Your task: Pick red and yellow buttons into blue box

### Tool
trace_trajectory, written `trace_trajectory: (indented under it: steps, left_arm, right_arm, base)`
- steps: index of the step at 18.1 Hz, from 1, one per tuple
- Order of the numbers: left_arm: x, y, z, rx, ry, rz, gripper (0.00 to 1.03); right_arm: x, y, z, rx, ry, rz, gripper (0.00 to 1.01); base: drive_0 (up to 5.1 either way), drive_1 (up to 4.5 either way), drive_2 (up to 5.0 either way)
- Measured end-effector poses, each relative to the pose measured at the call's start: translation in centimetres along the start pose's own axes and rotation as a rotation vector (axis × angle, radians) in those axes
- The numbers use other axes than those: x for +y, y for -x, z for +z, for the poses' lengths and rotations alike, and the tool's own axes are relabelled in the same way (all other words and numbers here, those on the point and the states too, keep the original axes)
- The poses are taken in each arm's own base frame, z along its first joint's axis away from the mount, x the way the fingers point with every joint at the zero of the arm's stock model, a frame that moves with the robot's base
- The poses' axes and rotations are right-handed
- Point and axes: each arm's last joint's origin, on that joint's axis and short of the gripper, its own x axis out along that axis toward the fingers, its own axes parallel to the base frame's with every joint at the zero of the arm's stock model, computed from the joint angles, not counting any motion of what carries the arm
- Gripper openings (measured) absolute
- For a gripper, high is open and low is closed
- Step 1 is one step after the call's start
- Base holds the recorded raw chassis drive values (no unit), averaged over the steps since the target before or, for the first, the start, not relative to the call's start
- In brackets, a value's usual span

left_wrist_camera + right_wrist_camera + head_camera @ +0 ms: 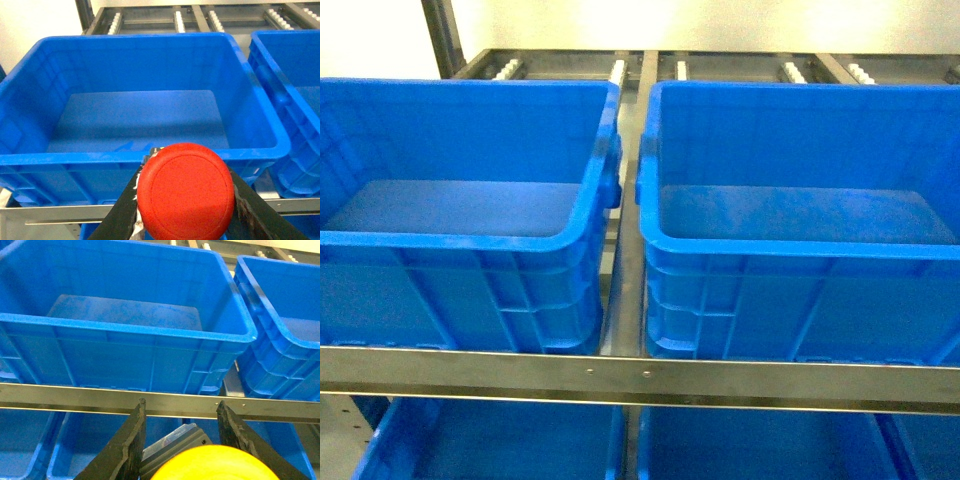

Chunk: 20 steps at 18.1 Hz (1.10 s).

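The left gripper (187,210) has its two dark fingers closed against the sides of the round red-capped push button (186,198), cap facing the wrist camera, so the body below is hidden. It hangs just short of the near rim of a large, deep blue plastic crate (150,159) standing on the metal roller rack (640,378); held that high and that close, I judge it only needs to clear the rolled rim before release.

The right gripper (182,450) grips the yellow-capped push button (215,465) the same way, its grey-black body showing between the fingers. It sits lower, below the rack's front rail (160,404), in front of a second blue crate (125,325), so it probably must rise first.

In the head view both crates look empty and neither gripper appears.
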Motion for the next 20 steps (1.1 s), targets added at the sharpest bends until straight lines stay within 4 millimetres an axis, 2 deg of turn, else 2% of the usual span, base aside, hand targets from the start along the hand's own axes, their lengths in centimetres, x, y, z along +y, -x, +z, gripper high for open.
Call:
trace_trajectory:
  steps: [9, 16, 20]
  left_arm:
    - [0.01, -0.01, -0.03, 0.003, 0.000, 0.001, 0.31]
    - [0.00, 0.00, -0.02, 0.002, 0.000, 0.001, 0.31]
    - [0.03, 0.03, 0.02, -0.001, 0.000, 0.003, 0.31]
  right_arm:
    - [0.00, 0.00, 0.00, 0.000, 0.000, 0.000, 0.38]
    - [-0.01, 0.00, 0.00, 0.000, 0.000, -0.003, 0.38]
    - [-0.01, 0.00, 0.00, 0.000, 0.000, -0.002, 0.38]
  base:
    - [5.0, -2.36, -2.4]
    - [0.0, 0.00, 0.0]
    - [2.8, 0.27, -3.0]
